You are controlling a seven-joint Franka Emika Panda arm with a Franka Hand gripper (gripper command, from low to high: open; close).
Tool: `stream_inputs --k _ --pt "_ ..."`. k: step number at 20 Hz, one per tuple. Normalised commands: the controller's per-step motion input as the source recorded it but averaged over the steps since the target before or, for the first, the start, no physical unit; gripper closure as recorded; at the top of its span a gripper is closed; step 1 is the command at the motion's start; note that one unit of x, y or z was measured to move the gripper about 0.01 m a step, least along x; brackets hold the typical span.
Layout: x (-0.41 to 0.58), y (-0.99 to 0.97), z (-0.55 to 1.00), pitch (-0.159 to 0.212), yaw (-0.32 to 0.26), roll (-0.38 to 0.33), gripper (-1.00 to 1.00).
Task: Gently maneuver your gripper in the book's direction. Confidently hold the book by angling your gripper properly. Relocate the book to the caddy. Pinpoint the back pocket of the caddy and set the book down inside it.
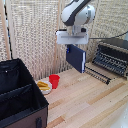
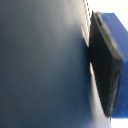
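Exterior view, one of each item:
- Gripper [image 1: 75, 44], clamped on the book [image 1: 76, 56]. The book hangs in the air with its flat cover facing outward, above the wooden table [image 1: 85, 97] and well apart from the caddy.
- Caddy [image 1: 20, 100], black, with inner dividers.
- Red cup [image 1: 54, 81], near the caddy.
- Bowl [image 1: 44, 86], beside the cup.
- Dish rack [image 1: 111, 57], black, far from the caddy.

Wrist view only: the book's dark cover [image 2: 40, 65] fills the frame, with one blue-tipped finger pad [image 2: 107, 65] pressed against it.
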Motion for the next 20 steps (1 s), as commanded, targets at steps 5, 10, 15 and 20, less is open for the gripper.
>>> stream_inputs --k 5,10,15,20 --pt "-0.037 0.06 0.81 -0.034 -0.286 0.043 1.0" --pt "-0.055 0.02 0.74 -0.038 -0.313 0.043 1.0" --pt "-0.029 0.11 0.46 -0.003 -0.287 0.094 1.0" --pt "-0.003 0.42 0.14 0.0 -0.242 0.043 1.0"
